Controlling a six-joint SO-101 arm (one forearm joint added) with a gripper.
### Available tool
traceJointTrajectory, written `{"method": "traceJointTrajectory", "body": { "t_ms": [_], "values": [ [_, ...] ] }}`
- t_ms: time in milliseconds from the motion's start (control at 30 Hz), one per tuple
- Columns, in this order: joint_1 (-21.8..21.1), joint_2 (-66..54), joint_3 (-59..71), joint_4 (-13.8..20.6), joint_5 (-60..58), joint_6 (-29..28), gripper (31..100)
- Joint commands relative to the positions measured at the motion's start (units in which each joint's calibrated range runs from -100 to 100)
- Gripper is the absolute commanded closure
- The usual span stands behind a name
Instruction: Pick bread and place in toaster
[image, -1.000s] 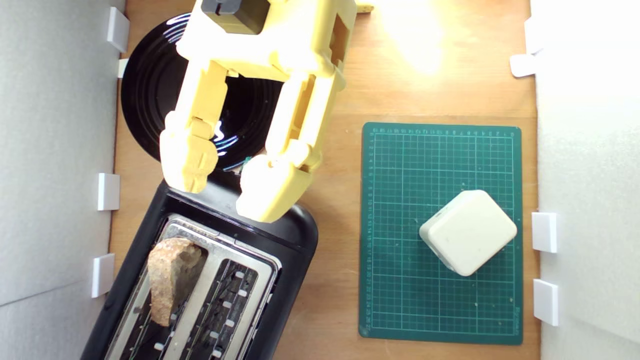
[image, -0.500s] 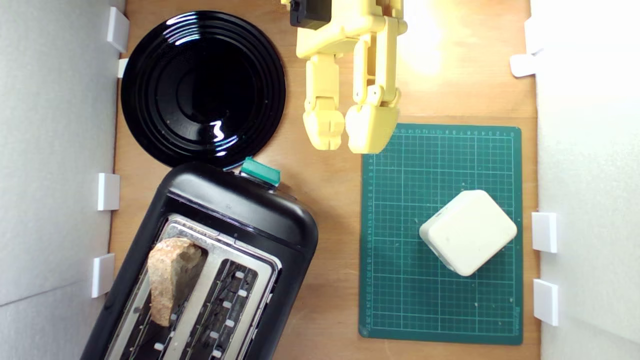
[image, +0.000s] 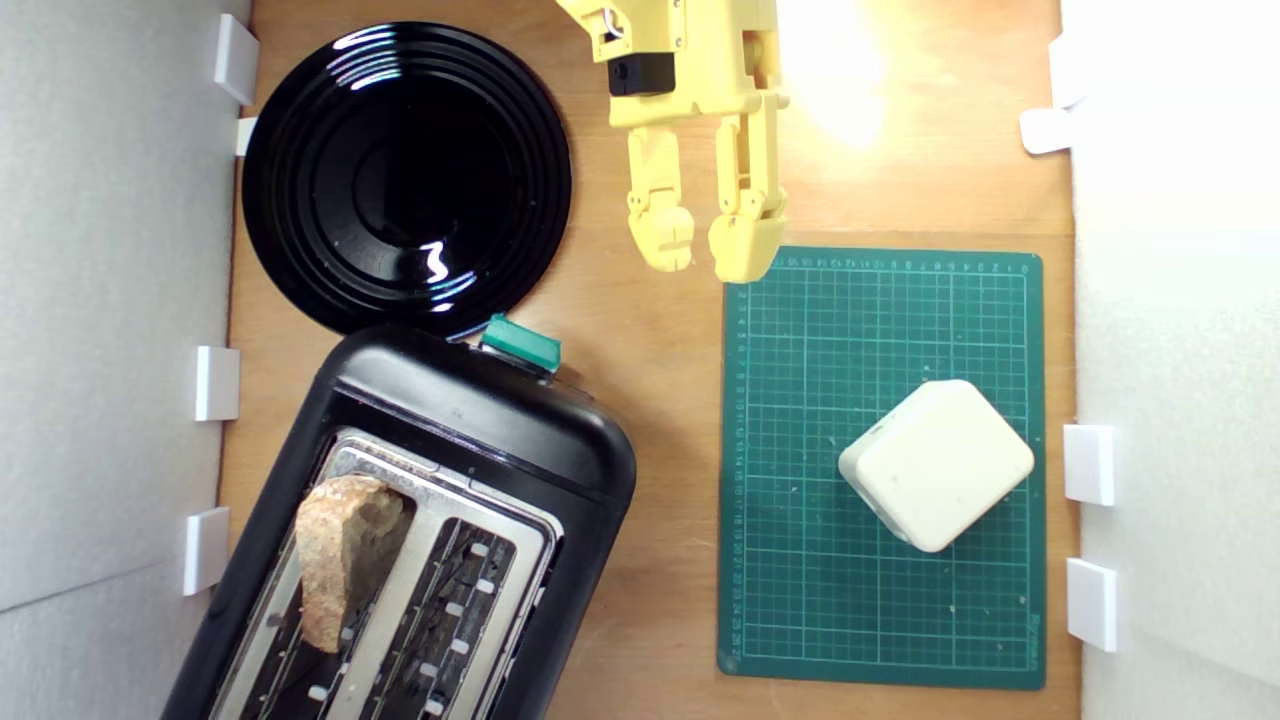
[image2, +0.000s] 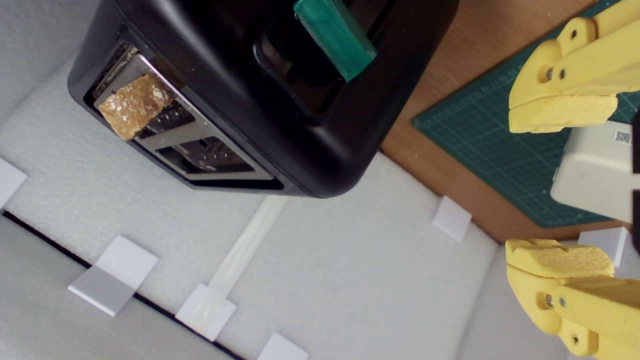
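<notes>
The bread (image: 343, 555), a tan slice with a brown crust, stands in one slot of the black toaster (image: 480, 410) at the exterior view's lower left, poking above the silver top plate. The wrist view shows the bread (image2: 134, 104) in the toaster (image2: 280, 120) too, beside the teal lever knob (image2: 334, 37). My yellow gripper (image: 703, 252) hangs near the top centre of the exterior view, above the wood and apart from the toaster. It is open with nothing between its fingers (image2: 560, 112).
A glossy black round plate (image: 300, 150) lies at the exterior view's upper left. A green cutting mat (image: 800, 600) at the right carries a cream-white rounded block (image: 937, 463). White foam walls (image: 110, 300) with small white blocks (image: 1088, 463) border both sides.
My gripper left the toaster's lever end and swung to the exterior view's right and up, to the mat's top-left corner, uncovering the plate and knob. The bread stayed in its slot.
</notes>
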Motion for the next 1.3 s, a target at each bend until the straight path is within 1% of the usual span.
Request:
{"method": "traceJointTrajectory", "body": {
  "t_ms": [0, 133, 200, 400, 533, 700, 833, 900, 1000, 1067, 1267],
  "values": [
    [0.2, -7.4, 9.4, -0.3, -0.6, 1.7, 49.4],
    [0.2, -13.9, 18.0, 0.2, -0.6, 1.7, 49.4],
    [0.2, -15.3, 20.6, 0.3, -0.6, 2.1, 49.4],
    [0.3, -15.3, 25.9, 0.2, -0.5, 3.6, 49.4],
    [0.4, -15.4, 27.0, -0.4, 0.3, 4.1, 49.4],
    [0.2, -15.5, 27.2, -0.5, 7.6, 4.3, 49.4],
    [-0.3, -15.5, 27.8, -0.4, 11.2, 4.5, 49.5],
    [-0.1, -15.5, 28.2, -0.5, 12.1, 5.2, 52.3],
    [0.2, -15.5, 29.0, -0.5, 12.3, 5.6, 59.7],
    [0.3, -15.5, 29.1, -0.5, 12.4, 5.7, 63.3],
    [0.2, -15.5, 30.4, -0.2, 13.1, 5.8, 72.3]
  ]
}}
